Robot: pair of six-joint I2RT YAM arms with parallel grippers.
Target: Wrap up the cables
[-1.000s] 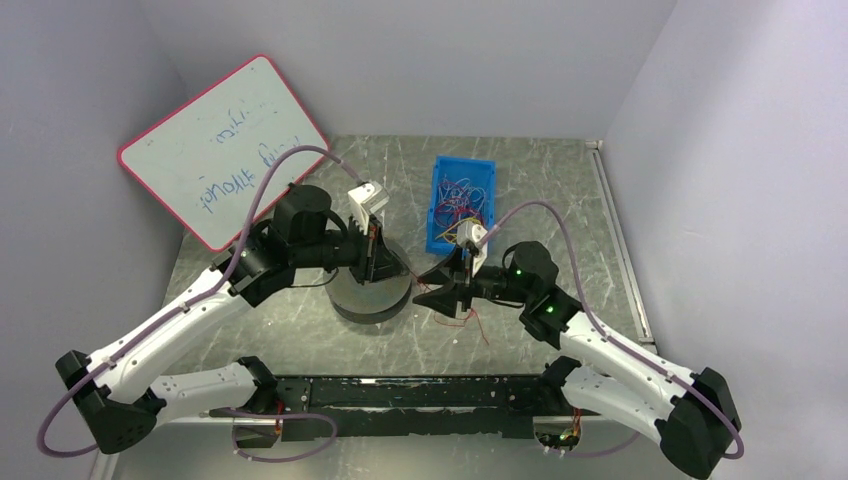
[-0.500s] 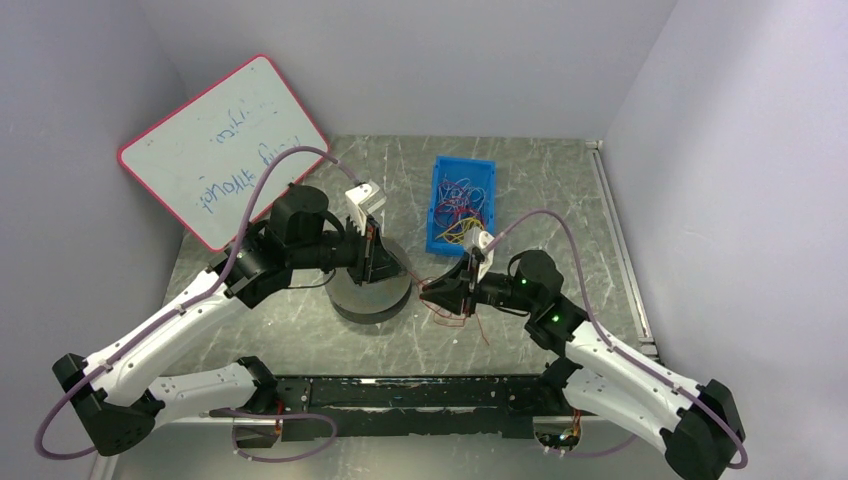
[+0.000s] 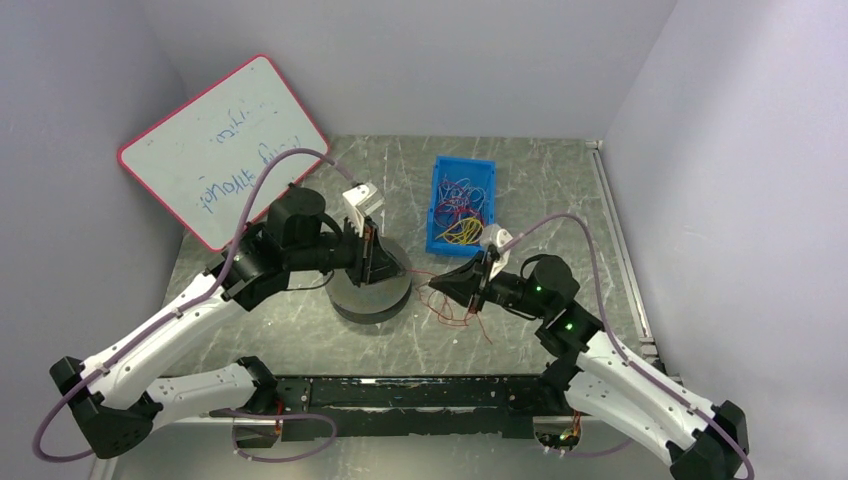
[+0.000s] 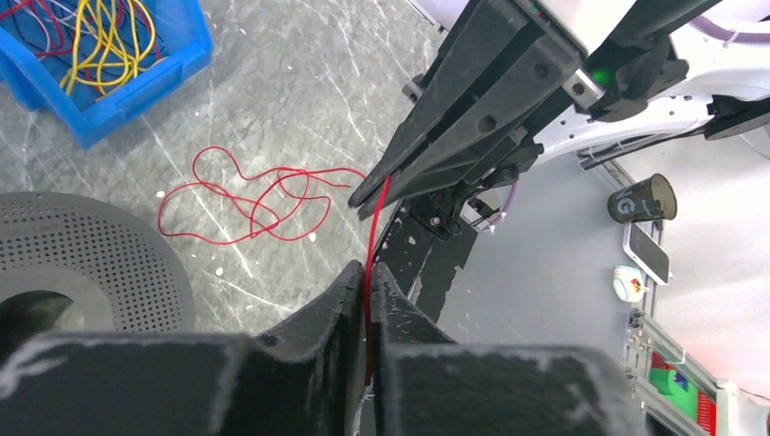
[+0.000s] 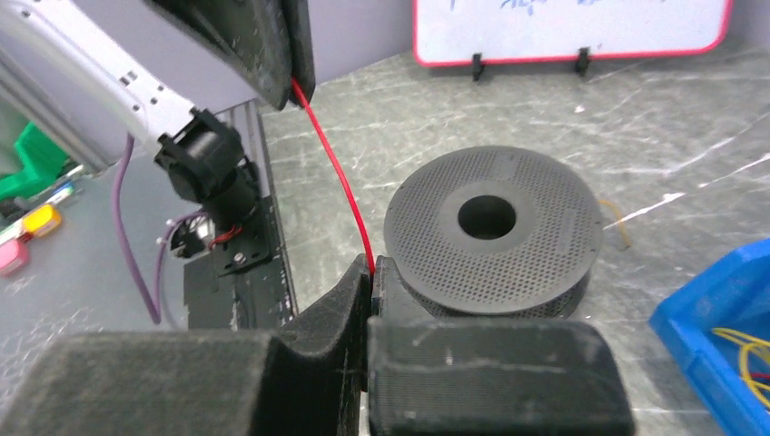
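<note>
So the left fingers (image 4: 356,286) are clamped on the red cable (image 4: 372,227), right fingers (image 5: 356,283) clamped on it too, taut between, rest looped on the bench (image 4: 272,91). Pull apart harder and I'd bet it slips out or snaps.

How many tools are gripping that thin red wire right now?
2. The left tool pinches the thin red wire by the round black perforated spool; the right tool pinches it opposite, wire straight between them.

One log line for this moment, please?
left gripper: shut on red cable | right gripper: shut on red cable | tension: taut between grippers
</note>
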